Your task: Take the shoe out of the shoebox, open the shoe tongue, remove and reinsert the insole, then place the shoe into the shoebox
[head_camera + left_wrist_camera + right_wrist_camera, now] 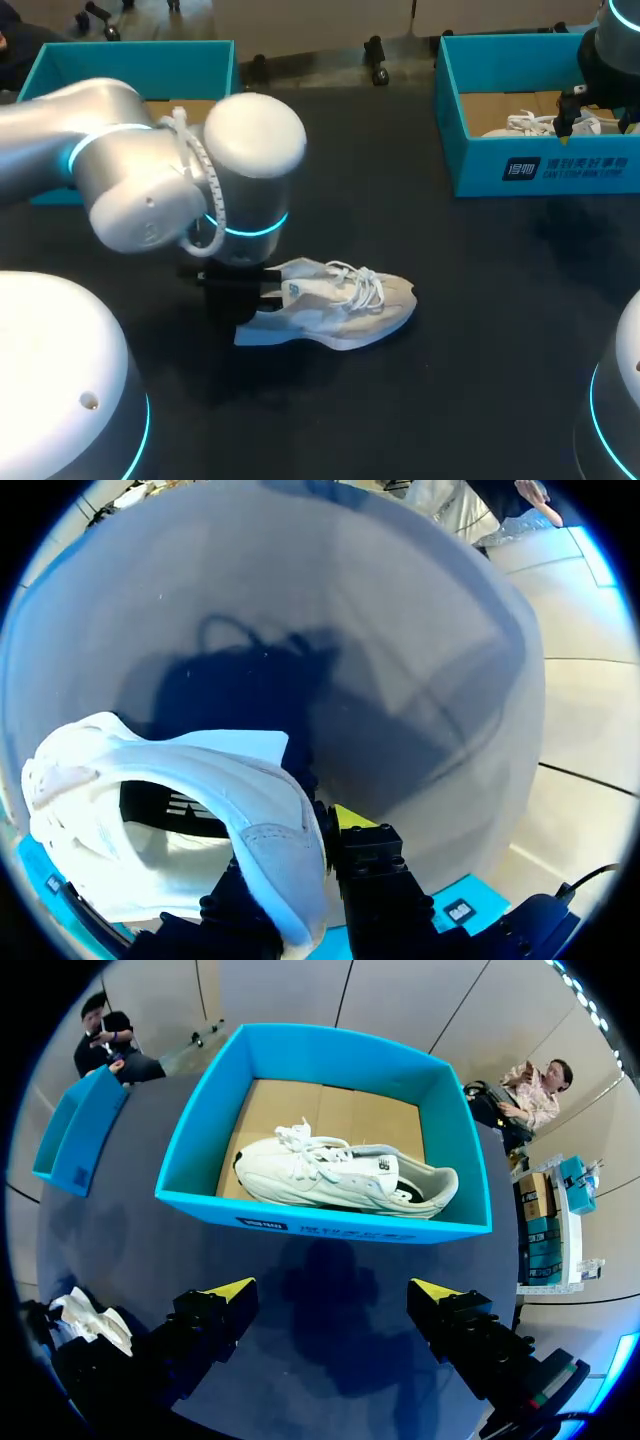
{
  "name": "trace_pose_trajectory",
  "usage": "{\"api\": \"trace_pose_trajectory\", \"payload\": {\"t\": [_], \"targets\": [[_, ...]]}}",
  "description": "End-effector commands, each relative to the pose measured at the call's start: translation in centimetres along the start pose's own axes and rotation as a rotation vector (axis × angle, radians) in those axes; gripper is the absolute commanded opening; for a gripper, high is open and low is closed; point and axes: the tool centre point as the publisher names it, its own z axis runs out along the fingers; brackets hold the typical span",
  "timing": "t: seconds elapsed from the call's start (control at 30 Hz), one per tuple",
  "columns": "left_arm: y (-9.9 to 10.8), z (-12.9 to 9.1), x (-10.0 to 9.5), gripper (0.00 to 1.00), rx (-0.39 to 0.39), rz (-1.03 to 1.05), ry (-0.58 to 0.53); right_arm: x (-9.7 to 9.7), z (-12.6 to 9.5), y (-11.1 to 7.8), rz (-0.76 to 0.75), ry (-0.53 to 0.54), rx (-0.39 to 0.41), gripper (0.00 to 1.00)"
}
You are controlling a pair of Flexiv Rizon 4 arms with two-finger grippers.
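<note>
**Heel and pincer go out of sight**

From overhead, the left arm (200,180) blocks the heel of the shoe (345,300) and the left pincer (325,835) clamped on it. Up close, only one yellow tip shows, the other lost behind the heel collar. Over right, the shoebox (540,165) wall screens most of the second shoe (535,123), and the right pincer (600,110) runs off the edge.

Dark, matte tabletop (480,320) with soft shadows and dull glare
</note>
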Motion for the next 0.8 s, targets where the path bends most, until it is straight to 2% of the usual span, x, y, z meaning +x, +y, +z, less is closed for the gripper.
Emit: {"api": "trace_pose_trajectory", "payload": {"t": [0.03,0.1,0.13,0.17,0.2,0.23,0.27,0.5,0.8], "targets": [[0.3,1.0,-1.3,0.00,0.004,-0.005,0.028,0.0,0.0,-0.1,0.001,0.000,-0.001,1.00],[0.3,1.2,-1.3,0.00,0.007,-0.008,0.036,0.0,0.0,-0.1,0.001,0.000,-0.001,1.00],[0.3,1.3,-1.3,0.22,0.010,-0.005,0.037,0.0,0.0,-0.1,0.001,0.000,-0.001,1.00],[0.3,1.3,-1.3,0.38,0.010,-0.005,0.037,0.0,0.0,-0.1,0.001,0.000,-0.001,1.00],[0.2,1.3,-1.1,0.47,0.015,-0.004,0.039,0.0,0.0,-0.1,0.001,0.000,-0.001,1.00],[0.2,1.2,-0.9,0.82,0.016,-0.003,0.038,0.0,0.0,-0.1,0.001,0.000,-0.001,1.00],[0.1,1.1,-0.8,1.00,0.015,-0.003,0.038,0.0,0.0,-0.1,0.001,0.000,-0.001,1.00],[0.2,-1.8,0.8,1.00,0.059,-0.044,-0.026,0.0,0.0,-0.1,0.001,0.000,-0.001,1.00],[1.2,-5.3,2.5,1.00,0.128,-0.153,-0.090,0.0,0.0,-0.1,0.001,0.000,-0.001,1.00]]}}
